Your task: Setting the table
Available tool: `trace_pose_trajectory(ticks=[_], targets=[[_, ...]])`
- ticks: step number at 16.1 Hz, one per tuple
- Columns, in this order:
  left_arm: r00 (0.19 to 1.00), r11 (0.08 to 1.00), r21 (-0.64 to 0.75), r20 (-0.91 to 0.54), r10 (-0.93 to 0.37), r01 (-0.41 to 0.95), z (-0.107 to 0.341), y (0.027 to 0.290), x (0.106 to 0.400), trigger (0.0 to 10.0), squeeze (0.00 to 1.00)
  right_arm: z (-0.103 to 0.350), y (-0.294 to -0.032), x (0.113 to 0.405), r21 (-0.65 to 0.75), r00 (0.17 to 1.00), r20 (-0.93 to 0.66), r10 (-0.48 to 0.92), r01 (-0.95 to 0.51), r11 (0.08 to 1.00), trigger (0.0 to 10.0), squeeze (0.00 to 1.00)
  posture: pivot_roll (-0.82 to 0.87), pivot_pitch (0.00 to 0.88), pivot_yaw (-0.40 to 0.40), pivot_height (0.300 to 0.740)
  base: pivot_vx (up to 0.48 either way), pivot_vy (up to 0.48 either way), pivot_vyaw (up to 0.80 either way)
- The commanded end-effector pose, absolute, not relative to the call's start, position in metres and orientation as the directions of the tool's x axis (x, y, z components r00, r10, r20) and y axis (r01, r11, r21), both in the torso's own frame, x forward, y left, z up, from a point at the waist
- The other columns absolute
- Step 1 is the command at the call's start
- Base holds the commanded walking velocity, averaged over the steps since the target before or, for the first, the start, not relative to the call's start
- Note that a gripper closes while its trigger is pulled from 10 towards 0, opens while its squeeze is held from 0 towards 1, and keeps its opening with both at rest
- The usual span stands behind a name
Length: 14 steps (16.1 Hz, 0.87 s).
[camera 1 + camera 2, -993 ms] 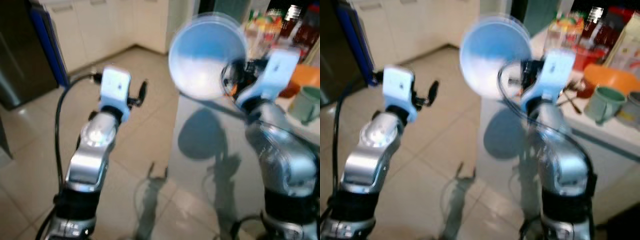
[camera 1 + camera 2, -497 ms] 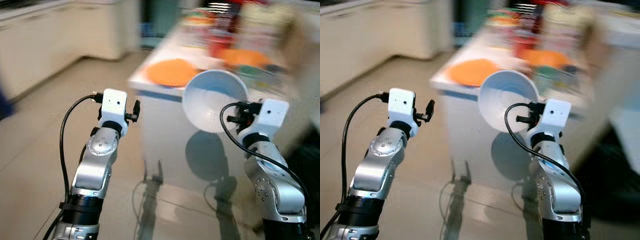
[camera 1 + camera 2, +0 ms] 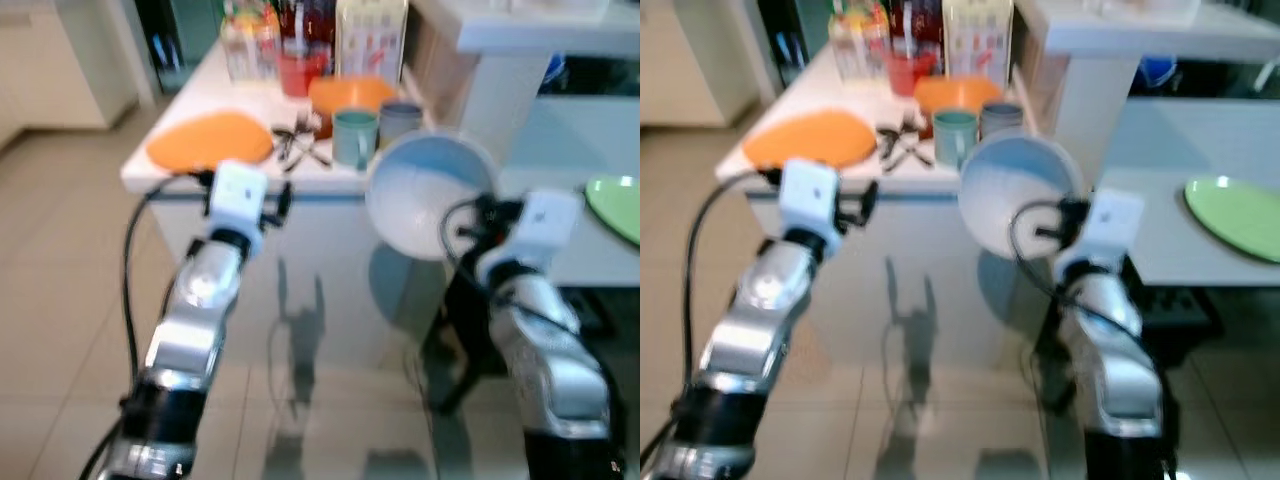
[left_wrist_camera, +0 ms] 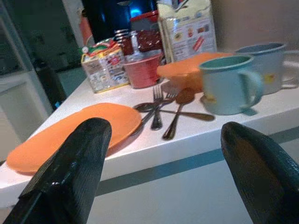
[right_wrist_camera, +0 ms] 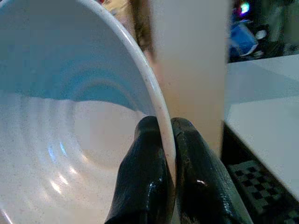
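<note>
My right gripper (image 5: 167, 140) is shut on the rim of a white bowl (image 3: 425, 200), held tilted on edge in front of the white table (image 3: 250, 170). The bowl's pale inside (image 5: 70, 121) faces the camera. My left gripper (image 4: 163, 154) is open and empty, raised just short of the table's near edge. On the table lie an orange plate (image 4: 74, 133), a fork and spoons (image 4: 170, 112), a teal mug (image 4: 229, 88), a grey-blue mug (image 4: 271, 63), an orange bowl (image 3: 350, 95) and a red cup (image 4: 142, 70).
Boxes, bottles and a snack bag (image 4: 187, 28) crowd the table's far side. A white pillar (image 3: 500, 90) stands to the right. A lower white surface (image 3: 1200, 240) at the right carries a green plate (image 3: 1240, 210). Tiled floor (image 3: 60, 300) lies open on the left.
The camera has swung right and closer: the table now sits straight ahead and sharper. The bowl stays gripped in my right gripper; my left gripper stays open.
</note>
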State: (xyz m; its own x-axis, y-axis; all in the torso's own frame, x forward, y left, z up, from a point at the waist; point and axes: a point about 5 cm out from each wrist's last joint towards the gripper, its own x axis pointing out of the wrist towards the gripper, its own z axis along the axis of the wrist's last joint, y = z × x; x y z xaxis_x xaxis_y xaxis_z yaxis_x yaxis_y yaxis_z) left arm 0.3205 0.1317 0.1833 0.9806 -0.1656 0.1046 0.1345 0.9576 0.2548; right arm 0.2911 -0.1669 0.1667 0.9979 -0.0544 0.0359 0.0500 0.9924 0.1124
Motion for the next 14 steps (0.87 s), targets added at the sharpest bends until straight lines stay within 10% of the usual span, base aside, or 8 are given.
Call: trace_pose_trajectory(ticks=[1, 14], targets=[[0.979, 0.956, 0.266, 0.124, -0.162, 0.125, 0.1888, 0.1323, 0.3208, 10.0, 0.00, 0.1756, -0.1653, 0.2946, 0.120, 0.997, 0.064, -0.040, 0.032, 0.992, 10.0, 0.00, -0.04, 0.000, -0.024, 0.740, 0.000, -0.244, 0.00], [0.977, 0.950, 0.288, 0.135, -0.164, 0.120, 0.1918, 0.1289, 0.3225, 10.0, 0.00, 0.1722, -0.1711, 0.3044, 0.062, 0.998, 0.016, -0.060, 0.059, 0.996, 10.0, 0.00, -0.05, 0.000, -0.032, 0.740, 0.000, -0.288, 0.00]])
